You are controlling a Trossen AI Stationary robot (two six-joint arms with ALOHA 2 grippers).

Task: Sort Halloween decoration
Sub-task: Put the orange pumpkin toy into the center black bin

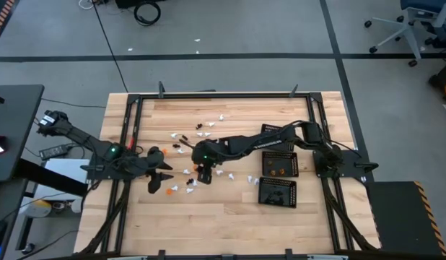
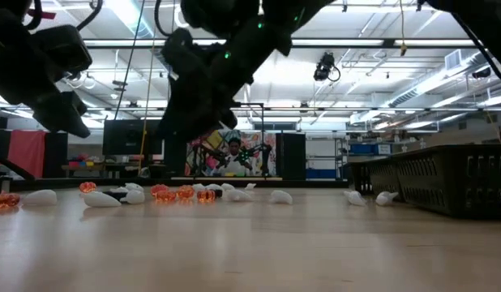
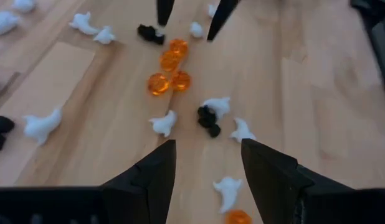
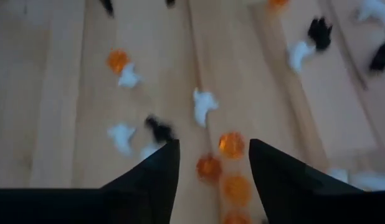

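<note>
With my right gripper (image 4: 211, 158) spread and empty above the tiny orange, white and black plastic trinkets (image 1: 201, 155) scattered mid-table, I judge I'm picking next, descending onto the orange beads (image 4: 231, 144) at my twelve o'clock.

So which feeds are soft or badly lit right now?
Right wrist view: smeared, the orange pieces and white ghosts lack clean edges. Left wrist view: sharper, the orange cluster glints. Low view: bright ceiling lights leave both arms as dark silhouettes. High view: evenly lit, but trinkets are tiny.
</note>
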